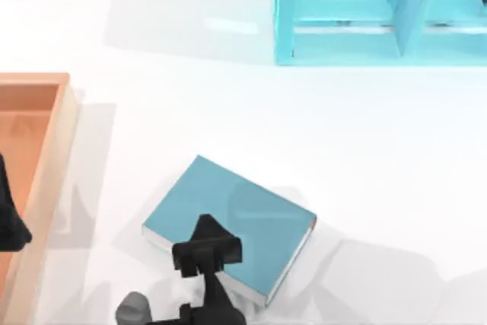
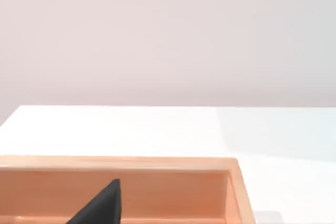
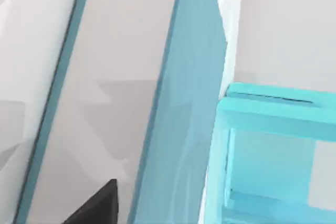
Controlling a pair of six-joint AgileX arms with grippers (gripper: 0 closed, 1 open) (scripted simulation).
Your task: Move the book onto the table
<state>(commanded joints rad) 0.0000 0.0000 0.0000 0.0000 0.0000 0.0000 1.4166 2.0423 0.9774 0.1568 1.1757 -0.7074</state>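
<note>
Shelf unit (image 1: pixel 365 13) beyond book (image 1: pixel 243 215)

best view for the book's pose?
Top view: the whole teal book lies flat on the white table, the right gripper over its near corner. Right wrist view has its page edges and cover close up. Left wrist view looks at the tray.

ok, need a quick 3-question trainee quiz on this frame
1. True or false: the book lies inside the wooden tray.
2. Which gripper is at the book's edge? A) left B) right
3. Fill in: in the top view, the turquoise shelf unit stands at the table's far ____ side.
Key: 1 false, it is on the table; 2 B, the right gripper, while the left gripper sits over the tray; 3 right.
</note>
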